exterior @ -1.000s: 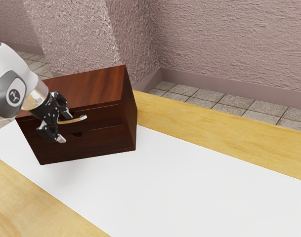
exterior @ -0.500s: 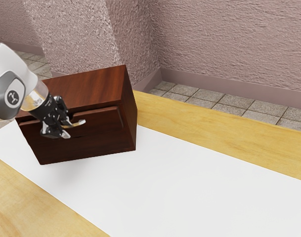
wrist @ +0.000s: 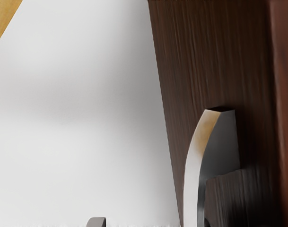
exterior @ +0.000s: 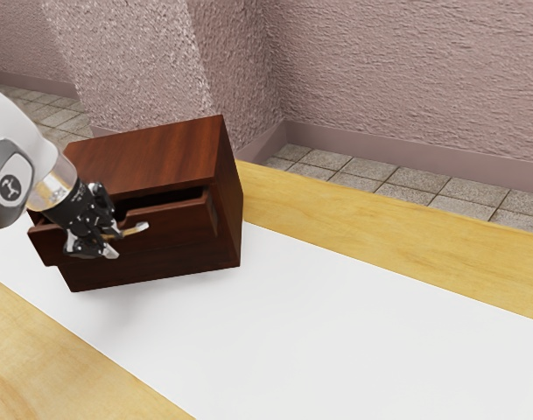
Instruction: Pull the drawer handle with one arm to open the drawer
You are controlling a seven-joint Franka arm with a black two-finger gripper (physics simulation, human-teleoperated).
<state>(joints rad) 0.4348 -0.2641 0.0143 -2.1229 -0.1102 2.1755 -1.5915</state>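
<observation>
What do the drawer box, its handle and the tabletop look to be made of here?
Drawer box: dark reddish wood, polished, going by the streaked grain and soft sheen. Drawer handle: looks like brushed metal, silvery with a warm highlight along its curved edge. Tabletop: pale wood with visible grain, its middle covered by a matte white sheet, material unclear.

The arm (exterior: pixel 17 179) comes in from the exterior view's left, its white forearm sloping down toward the right. The black gripper (exterior: pixel 101 238) points right, its fingers apart, one hooked behind the handle (exterior: pixel 135 228) and the other well clear of it
</observation>
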